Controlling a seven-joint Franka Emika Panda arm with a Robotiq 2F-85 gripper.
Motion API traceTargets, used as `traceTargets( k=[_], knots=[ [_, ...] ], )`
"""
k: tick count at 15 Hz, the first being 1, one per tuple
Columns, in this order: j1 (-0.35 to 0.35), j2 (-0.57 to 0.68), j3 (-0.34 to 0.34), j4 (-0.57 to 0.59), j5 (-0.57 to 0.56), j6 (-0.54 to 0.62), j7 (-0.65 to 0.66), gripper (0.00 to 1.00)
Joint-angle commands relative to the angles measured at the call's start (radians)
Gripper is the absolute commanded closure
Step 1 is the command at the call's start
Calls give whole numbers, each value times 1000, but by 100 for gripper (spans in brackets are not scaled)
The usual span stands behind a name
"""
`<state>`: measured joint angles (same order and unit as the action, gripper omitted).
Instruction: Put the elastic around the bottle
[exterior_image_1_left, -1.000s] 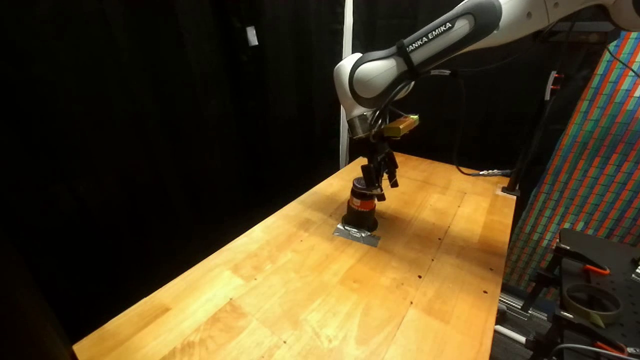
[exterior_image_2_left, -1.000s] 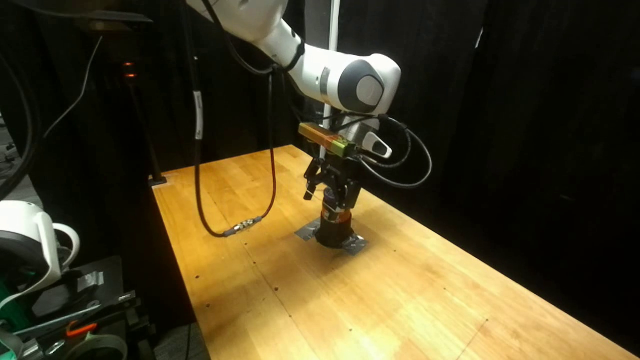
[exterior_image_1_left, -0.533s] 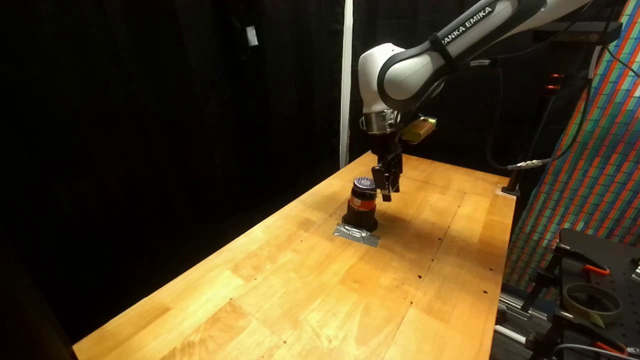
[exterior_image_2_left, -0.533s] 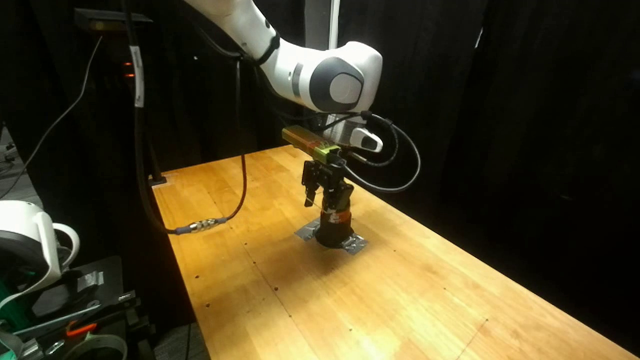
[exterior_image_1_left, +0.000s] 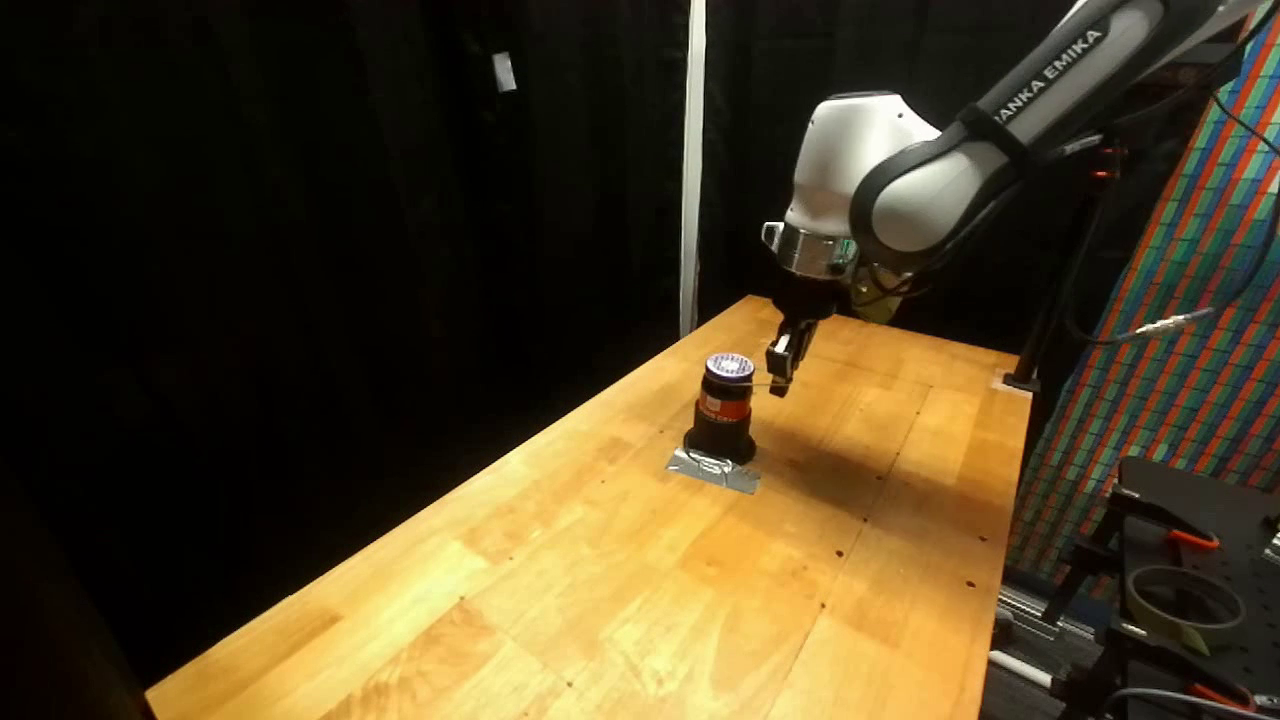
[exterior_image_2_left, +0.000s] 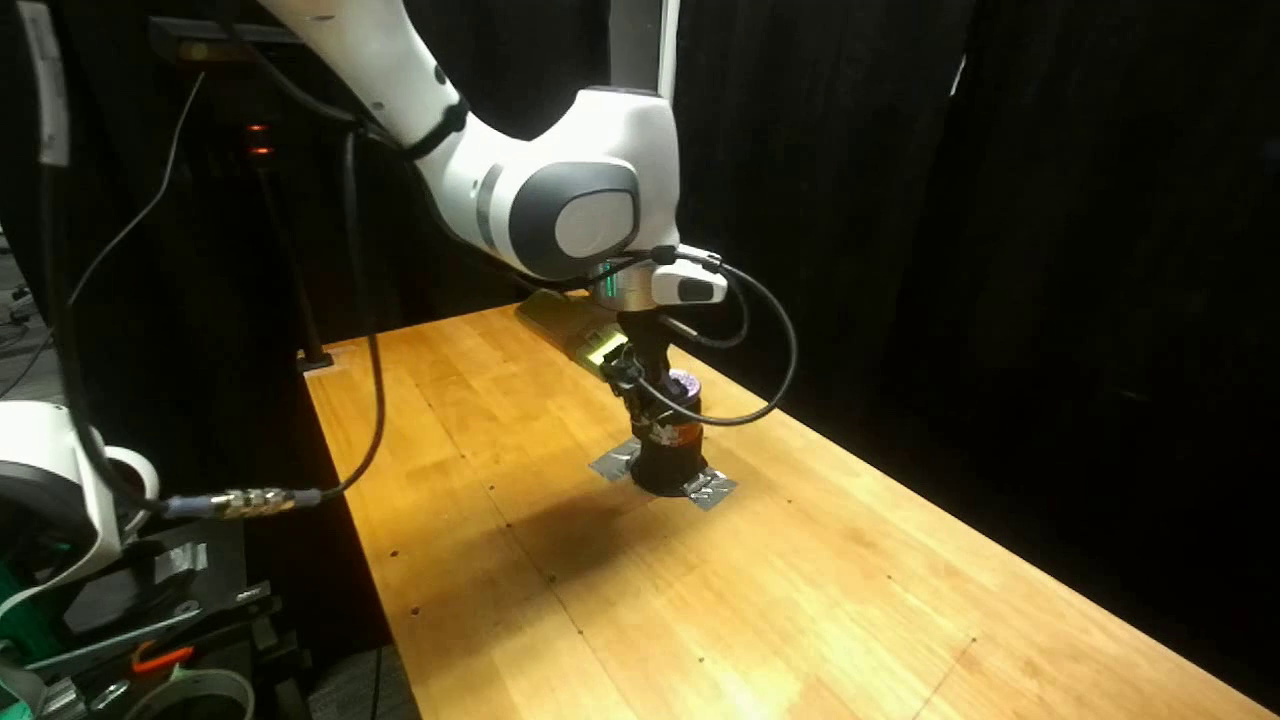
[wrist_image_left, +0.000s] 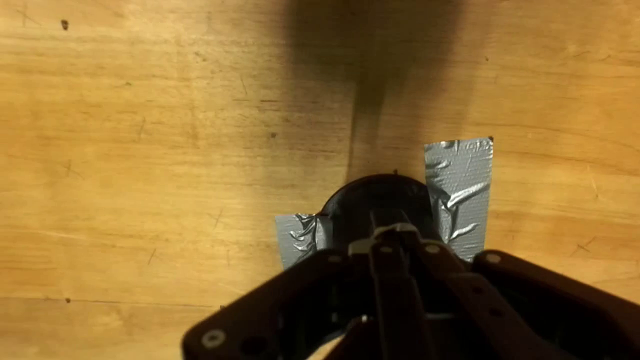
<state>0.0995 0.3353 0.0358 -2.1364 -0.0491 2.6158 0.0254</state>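
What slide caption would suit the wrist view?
Gripper partly hiding the bottle's round black base, silver tape on two sides.

Dark bottle (exterior_image_1_left: 722, 410) (orange-red band (exterior_image_1_left: 724, 406))

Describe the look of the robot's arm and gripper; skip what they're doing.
The arm is white and rounded, with a dark grey cover, a black strap and pale lettering, of which "ANKA EMIKA" shows. Near its end sit a silver band and a looping dark cable. The gripper is black, with jointed bars and round pale pins.
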Motion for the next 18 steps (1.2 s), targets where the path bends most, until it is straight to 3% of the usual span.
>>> traceTargets(
  k=[1,6,11,15,16,18],
  knots=[
    [27,-130,-40,-255,-101,268,65,93],
    [67,-219,-123,-525,-184,640,123,92],
    [124,-222,-186,-662,-73,960,62,97],
    [172,-122,-182,-614,63,1152,41,95],
    [106,-109,-100,-610,104,1185,21,95],
    [112,-79,-69,-606,166,1251,11,95]
  ],
)
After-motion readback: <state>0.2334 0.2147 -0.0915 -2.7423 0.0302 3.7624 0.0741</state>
